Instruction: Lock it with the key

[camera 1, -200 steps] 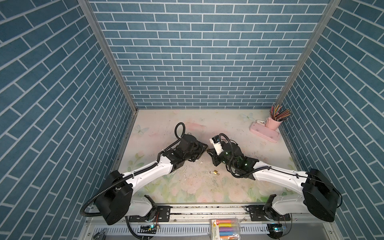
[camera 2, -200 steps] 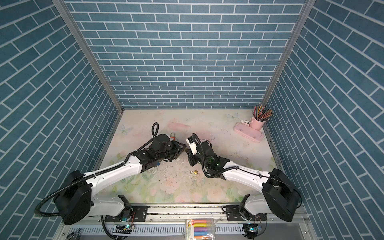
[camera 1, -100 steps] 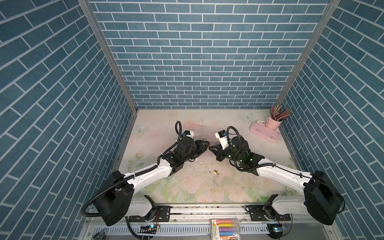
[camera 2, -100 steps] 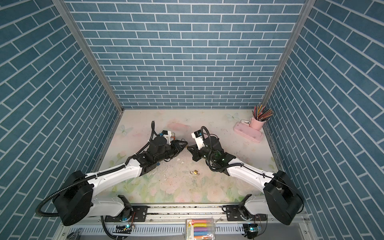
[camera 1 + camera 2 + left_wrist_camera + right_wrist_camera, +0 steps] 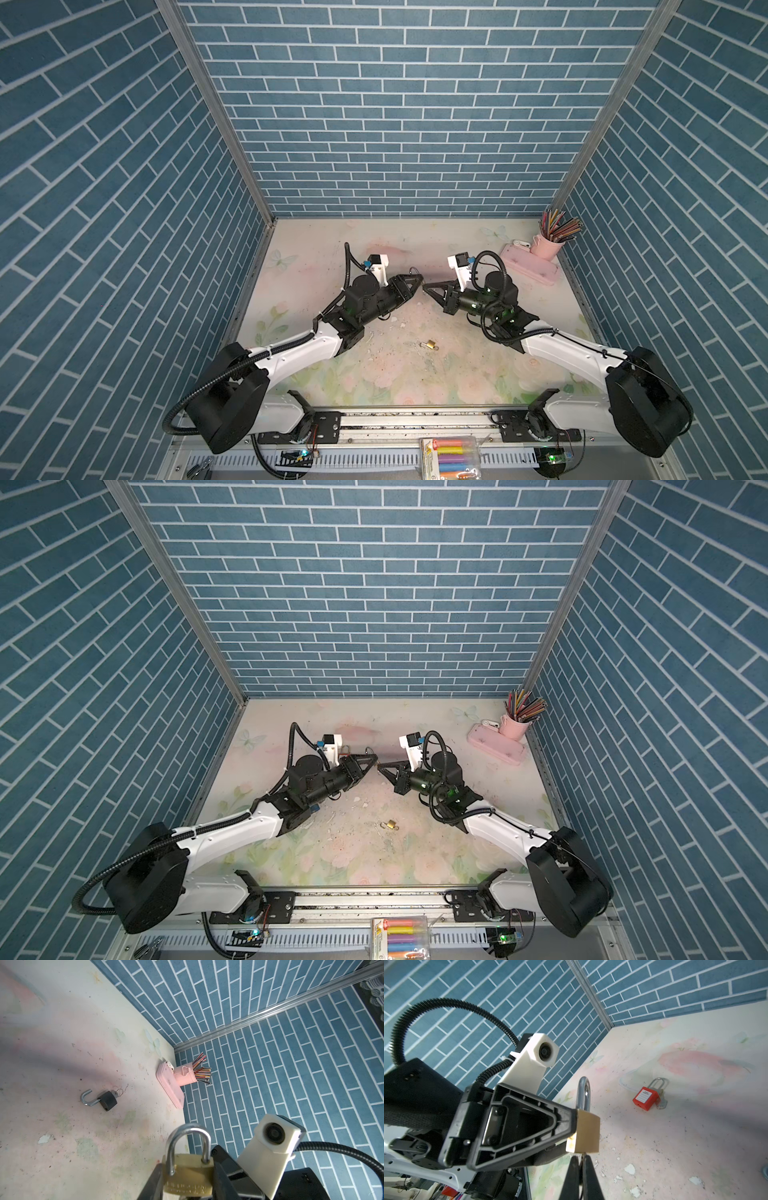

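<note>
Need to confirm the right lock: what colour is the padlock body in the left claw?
Brass-gold padlock, silver shackle; clearest in left wrist view.

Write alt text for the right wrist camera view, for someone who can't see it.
The left gripper clamps a brass padlock by its body above a floral table. The right gripper is shut at the end opposite the shackle, apparently pinching a key. A red padlock lies on the table beyond.
</note>
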Robot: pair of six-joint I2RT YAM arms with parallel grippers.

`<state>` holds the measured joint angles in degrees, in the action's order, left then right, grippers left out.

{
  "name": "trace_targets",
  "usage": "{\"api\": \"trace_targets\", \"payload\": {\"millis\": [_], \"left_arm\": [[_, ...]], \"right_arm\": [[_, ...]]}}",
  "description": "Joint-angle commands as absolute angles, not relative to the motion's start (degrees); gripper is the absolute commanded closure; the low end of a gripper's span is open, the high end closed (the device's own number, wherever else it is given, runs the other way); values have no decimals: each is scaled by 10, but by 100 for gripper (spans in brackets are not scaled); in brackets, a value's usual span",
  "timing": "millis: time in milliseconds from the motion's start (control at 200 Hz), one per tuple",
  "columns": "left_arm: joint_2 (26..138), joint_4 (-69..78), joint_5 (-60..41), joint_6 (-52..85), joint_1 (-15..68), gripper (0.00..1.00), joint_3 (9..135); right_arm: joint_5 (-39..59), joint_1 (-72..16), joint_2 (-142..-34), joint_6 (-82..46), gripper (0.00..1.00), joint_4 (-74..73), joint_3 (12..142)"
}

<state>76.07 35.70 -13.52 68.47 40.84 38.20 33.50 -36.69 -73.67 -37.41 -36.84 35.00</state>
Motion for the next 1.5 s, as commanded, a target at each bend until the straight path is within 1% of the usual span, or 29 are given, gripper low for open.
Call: {"api": "trace_targets", "payload": {"millis": [0, 240, 445, 530, 565, 615, 640, 705, 845, 885, 1025, 1145, 1320, 1495], "left_arm": [[753, 461, -149, 675, 401, 100, 394], [751, 505, -174, 656, 402, 100, 396], [741, 545, -170, 629, 400, 100, 386], [737, 536, -161, 627, 399, 100, 385], [735, 525, -153, 628, 399, 100, 385], [729, 499, -136, 632, 398, 100, 384], [726, 489, -129, 632, 399, 100, 384], [718, 463, -116, 634, 397, 100, 380], [706, 443, -101, 641, 397, 100, 371], [704, 443, -102, 641, 397, 100, 371], [709, 442, -110, 640, 397, 100, 373], [717, 429, -118, 636, 398, 100, 386], [721, 402, -119, 620, 400, 100, 402], [722, 404, -120, 620, 401, 100, 401]], "right_arm": [[458, -380, -747, -450, 100, -445, 340], [518, -365, -773, -541, 100, -561, 328], [520, -354, -780, -582, 100, -593, 322], [511, -346, -775, -581, 100, -591, 319], [502, -341, -768, -575, 93, -567, 320], [483, -338, -752, -554, 87, -523, 322], [465, -337, -737, -535, 81, -489, 325], [418, -337, -699, -489, 71, -407, 331], [340, -336, -625, -428, 55, -324, 331], [327, -335, -608, -417, 53, -307, 333], [297, -336, -573, -387, 54, -275, 338], [284, -338, -571, -381, 56, -275, 345], [266, -354, -600, -368, 59, -278, 376], [281, -369, -644, -362, 60, -290, 412]]}}
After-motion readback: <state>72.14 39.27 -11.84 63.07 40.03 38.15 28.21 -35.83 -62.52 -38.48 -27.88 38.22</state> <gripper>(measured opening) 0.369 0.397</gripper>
